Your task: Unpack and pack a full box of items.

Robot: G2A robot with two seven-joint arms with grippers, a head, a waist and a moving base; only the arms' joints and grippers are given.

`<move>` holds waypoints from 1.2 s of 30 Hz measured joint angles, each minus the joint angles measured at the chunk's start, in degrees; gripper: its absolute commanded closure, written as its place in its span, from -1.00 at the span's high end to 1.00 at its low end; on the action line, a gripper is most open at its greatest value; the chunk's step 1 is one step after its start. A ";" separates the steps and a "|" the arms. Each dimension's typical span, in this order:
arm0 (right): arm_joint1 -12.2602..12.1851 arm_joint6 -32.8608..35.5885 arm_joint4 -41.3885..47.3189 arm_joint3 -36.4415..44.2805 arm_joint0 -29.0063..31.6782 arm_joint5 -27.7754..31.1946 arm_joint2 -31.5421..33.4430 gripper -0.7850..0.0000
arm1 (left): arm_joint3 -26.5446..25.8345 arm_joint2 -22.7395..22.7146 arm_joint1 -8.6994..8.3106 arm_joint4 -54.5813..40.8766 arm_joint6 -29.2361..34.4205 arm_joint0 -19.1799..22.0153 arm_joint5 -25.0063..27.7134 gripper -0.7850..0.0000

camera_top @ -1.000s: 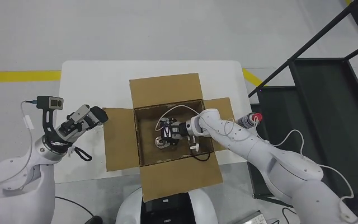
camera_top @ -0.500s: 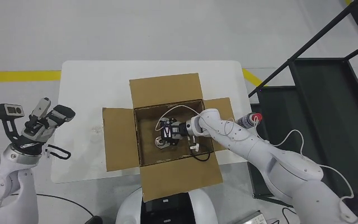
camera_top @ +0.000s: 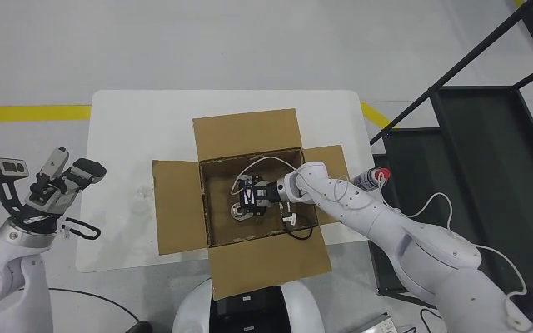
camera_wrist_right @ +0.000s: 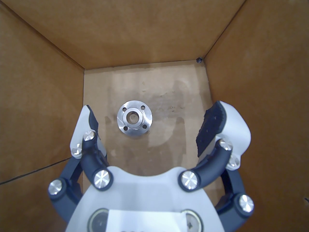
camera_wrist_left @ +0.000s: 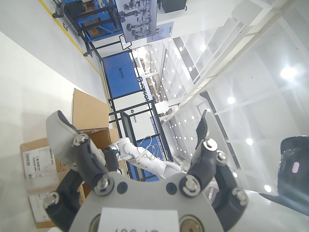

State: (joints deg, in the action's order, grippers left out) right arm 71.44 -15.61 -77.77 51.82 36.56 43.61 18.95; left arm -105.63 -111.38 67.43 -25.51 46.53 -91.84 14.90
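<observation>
Box (camera_top: 246, 133) sits open mid-frame on white worktop (camera_top: 133, 125). Metal ring (camera_wrist_right: 134, 121) lies on its floor, w/ right end effector (camera_wrist_right: 152, 115) wide open over it. Left end effector (camera_top: 72, 170), far left, wide open, empty.

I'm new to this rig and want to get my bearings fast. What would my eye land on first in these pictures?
First comes the open cardboard box in the middle of the white table, with one arm reaching down into it. Inside, the right gripper hangs open over a single round metal flange lying flat on the box floor, not gripped. The left gripper is open and empty, out past the table's edge.
</observation>
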 measured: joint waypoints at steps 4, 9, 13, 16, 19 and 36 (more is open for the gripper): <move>0.00 0.00 0.00 0.00 0.00 0.00 0.00 1.00 | 0.00 0.00 0.00 0.00 0.00 0.00 0.00 1.00; 0.00 0.00 0.00 0.00 0.00 0.00 0.00 1.00 | 0.00 0.00 0.00 0.00 0.00 0.00 0.00 1.00; 0.00 0.00 0.00 0.00 0.00 0.00 0.00 1.00 | 0.00 0.00 0.00 0.00 0.00 0.00 0.00 1.00; 0.00 0.00 0.00 0.00 0.00 0.00 0.00 1.00 | 0.00 0.00 0.00 0.00 0.00 0.00 0.00 1.00; 0.00 0.00 0.00 0.00 0.00 0.00 0.00 1.00 | 0.00 0.00 0.00 0.00 0.00 0.00 0.00 1.00; -0.23 3.23 0.79 2.45 0.10 0.82 1.62 1.00 | 0.00 0.00 0.00 0.00 0.00 0.00 0.00 1.00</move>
State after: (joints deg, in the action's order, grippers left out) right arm 71.22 -12.37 -76.98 54.27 36.66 44.43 20.58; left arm -105.63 -111.38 67.43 -25.51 46.53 -91.84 14.90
